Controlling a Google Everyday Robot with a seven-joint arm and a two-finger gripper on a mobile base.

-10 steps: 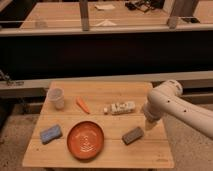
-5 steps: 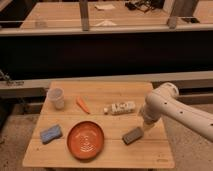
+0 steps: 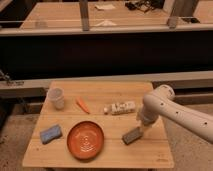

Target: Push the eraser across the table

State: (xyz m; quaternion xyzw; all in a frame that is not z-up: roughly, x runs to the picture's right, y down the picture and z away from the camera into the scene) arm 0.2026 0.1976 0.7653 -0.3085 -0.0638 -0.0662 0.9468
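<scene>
- One blue sponge (image 3: 51, 133) lies near the left edge of the wooden table (image 3: 112, 90), towards the front.
- One pale cup (image 3: 56, 98) stands upright at the back left, well apart from the sponge.
- One small orange carrot (image 3: 82, 105) lies just right of the cup, set at a slant.
- One round orange plate (image 3: 85, 139) sits at the front, between the sponge and the eraser, touching neither.
- One white bottle (image 3: 120, 108) lies on its side near the middle of the table, behind the eraser.
- One dark grey eraser (image 3: 131, 136) lies flat on the front right part of the table, turned at an angle, just right of the plate.
- One white arm (image 3: 172, 111) comes in from the right and bends down towards the table.
- The single gripper (image 3: 143, 127) is at the eraser's right, farther end, right against it or above it; which of the two cannot be told. The arm hides its tip, so whether it is open or closed cannot be told either.
</scene>
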